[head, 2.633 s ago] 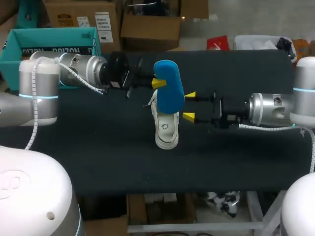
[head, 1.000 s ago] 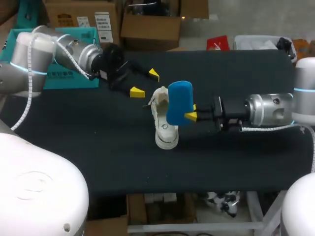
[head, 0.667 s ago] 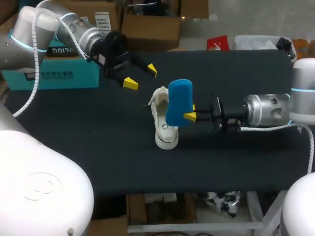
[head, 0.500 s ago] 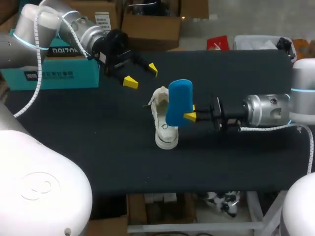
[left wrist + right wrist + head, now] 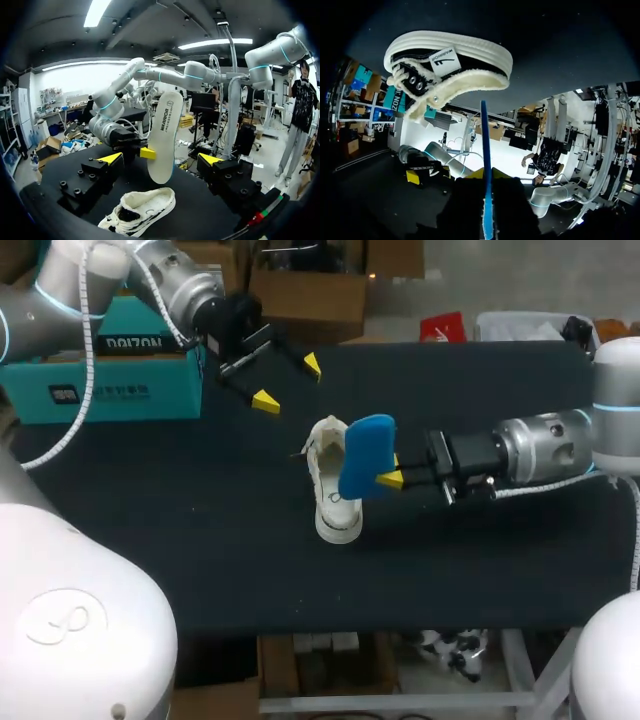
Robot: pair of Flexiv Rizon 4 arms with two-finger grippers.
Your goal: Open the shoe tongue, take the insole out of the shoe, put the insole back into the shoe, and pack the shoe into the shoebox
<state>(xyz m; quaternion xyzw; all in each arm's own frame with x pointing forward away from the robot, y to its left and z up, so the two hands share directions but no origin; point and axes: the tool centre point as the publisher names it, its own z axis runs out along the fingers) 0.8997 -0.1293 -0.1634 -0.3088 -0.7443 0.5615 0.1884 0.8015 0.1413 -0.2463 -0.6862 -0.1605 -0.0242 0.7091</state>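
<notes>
Right jaws (image 5: 388, 468) clamped on the insole (image 5: 362, 452), blue face sideways, held edge-on between my fingers. The shoe (image 5: 335, 508) sits just ahead of and under them on the table (image 5: 200, 540), its mouth gaping toward the insole's lower end. So I judge the tongue is opened and the insole is out: first half done. What's left is feeding it back in and then boxing the shoe.

Left jaws (image 5: 288, 382) are wide apart with nothing in them, hanging well off from the shoe. The box (image 5: 100, 390) is right beside and behind that wrist. From here I can't tell how its top stands, as my own arm covers it.

The surface is a dark, matte cloth, flat under the shoe. Between the shoe and the box lies a bare dark stretch, room enough, I'd say, to carry the shoe across.
</notes>
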